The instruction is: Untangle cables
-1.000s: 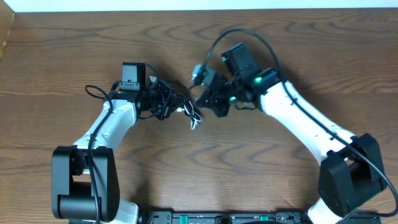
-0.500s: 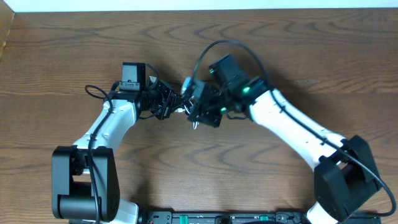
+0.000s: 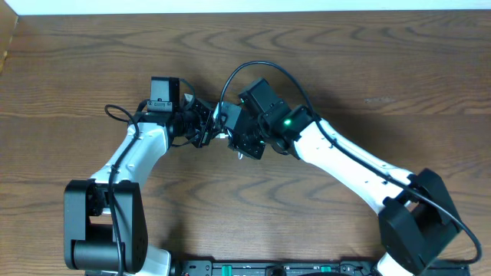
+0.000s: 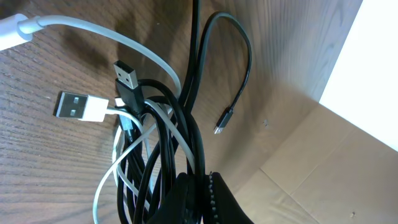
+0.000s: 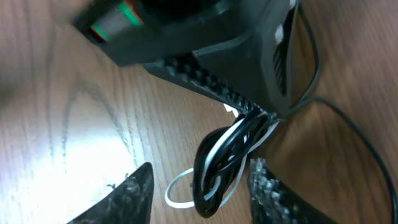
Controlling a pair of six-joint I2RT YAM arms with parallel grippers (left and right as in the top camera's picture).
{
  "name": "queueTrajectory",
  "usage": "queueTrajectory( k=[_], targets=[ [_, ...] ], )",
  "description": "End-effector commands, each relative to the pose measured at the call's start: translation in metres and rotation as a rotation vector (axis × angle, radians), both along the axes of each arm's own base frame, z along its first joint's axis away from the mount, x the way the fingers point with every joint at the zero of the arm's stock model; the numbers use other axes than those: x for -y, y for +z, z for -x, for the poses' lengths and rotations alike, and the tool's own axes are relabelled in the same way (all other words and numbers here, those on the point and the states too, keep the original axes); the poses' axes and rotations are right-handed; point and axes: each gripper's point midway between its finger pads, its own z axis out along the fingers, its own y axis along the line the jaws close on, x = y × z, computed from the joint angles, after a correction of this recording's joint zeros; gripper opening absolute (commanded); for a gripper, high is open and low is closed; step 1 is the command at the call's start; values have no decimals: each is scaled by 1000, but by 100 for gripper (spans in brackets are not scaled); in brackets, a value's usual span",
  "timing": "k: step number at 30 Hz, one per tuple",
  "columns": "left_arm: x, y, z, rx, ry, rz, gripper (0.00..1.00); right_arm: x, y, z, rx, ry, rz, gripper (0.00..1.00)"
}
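The black cable (image 4: pixel 186 118) and the white cable (image 4: pixel 109 34) hang as one tangled bundle in the left wrist view. A white USB plug (image 4: pixel 78 106), a black USB plug (image 4: pixel 127 78) and a small black plug (image 4: pixel 222 119) stick out of it. My left gripper (image 4: pixel 202 196) is shut on the bundle and holds it just above the table (image 3: pixel 202 126). My right gripper (image 5: pixel 200 180) is open, and the looped lower end of the bundle (image 5: pixel 221 165) hangs between its fingers. Overhead, the right gripper (image 3: pixel 244 142) sits close beside the left one, with the bundle (image 3: pixel 223 134) mostly hidden.
The brown wooden table (image 3: pixel 322 61) runs to a pale wall edge at the back. The right arm's thick black wire (image 3: pixel 253 69) arcs above the grippers. The left arm's wire (image 3: pixel 116 113) loops at the left. A cardboard surface (image 4: pixel 336 162) shows in the left wrist view.
My right arm has swung left, up to the left gripper, and its open fingers now straddle the bundle. The left arm has not moved.
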Motion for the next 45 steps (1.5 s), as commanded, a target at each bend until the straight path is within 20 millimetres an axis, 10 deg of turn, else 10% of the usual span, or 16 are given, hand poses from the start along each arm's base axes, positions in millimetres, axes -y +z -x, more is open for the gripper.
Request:
queueTrajectory(
  k=[1,8,11,18,20,23,33,45],
  targets=[
    [0,0,1,1,-4,-3,8,-2,-19,2,-15,5,35,43],
    [0,-1,3,-9,-3,-3,7,-6,-33,4,-26,13,57,41],
    [0,-2,4,-16,-1,-3,8,-6,-38,2,-24,8,66,18],
    [0,-2,4,-17,-1,-2,8,-7,-37,1,-28,-7,57,21],
    [0,-2,4,-20,1,0,8,-7,-38,2,-31,-7,60,1],
    [1,-1,5,-20,-2,4,8,-7,-37,2,-39,-15,53,1],
    [-9,-9,2,-23,32,-60,7,-18,5,18,-184,95,-188,1],
    [-15,-14,1,-27,52,-101,7,13,39,6,-369,120,-430,1]
  ],
)
